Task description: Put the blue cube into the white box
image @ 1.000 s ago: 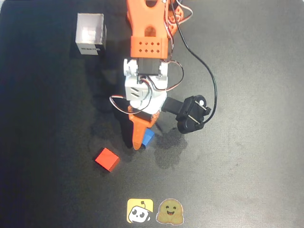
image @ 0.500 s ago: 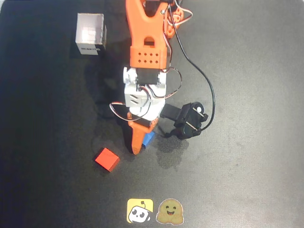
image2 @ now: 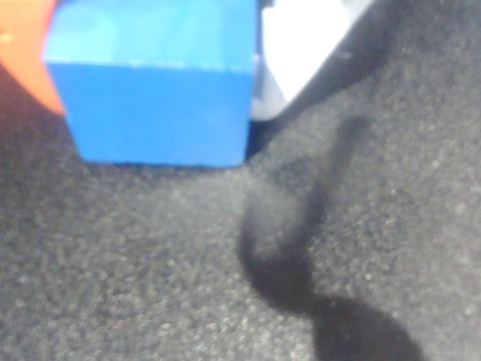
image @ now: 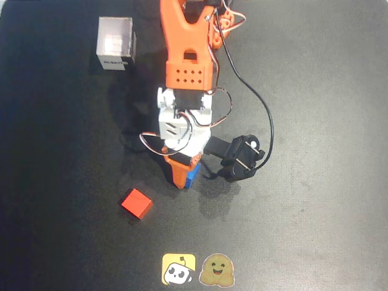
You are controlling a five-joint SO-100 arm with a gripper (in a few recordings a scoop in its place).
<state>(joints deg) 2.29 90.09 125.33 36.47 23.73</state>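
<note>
- The small bright blue matte cube is seen near the middle of the black, slightly grainy counter in the overhead view, directly under the tip of the orange and white arm.
- The pincer is closed down around the blue cube: in the wrist view the cube is pressed between an orange finger at the left and a white finger at the right, both touching its side faces.
- The grip is judged to be taken low and square on opposite faces so that the cube cannot twist out when it is raised.
- The cube's lower edge appears level with the counter in the wrist view; it is still resting there, not yet lifted clear.
- The small square white open-topped box, with a dark label on its near wall, stands at the far left of the overhead view, well apart from the cube. Its open top faces up, so a drop from above is judged to be what the next stage calls for.
- A small red cube lies to the near left of the pincer, apart from it, and is left untouched since it is no part of the task.
- A black wrist camera on its bracket juts to the right of the pincer, its black cable looping back to the arm.
- Two stickers, a yellow one and a brown one, sit at the near edge.
</note>
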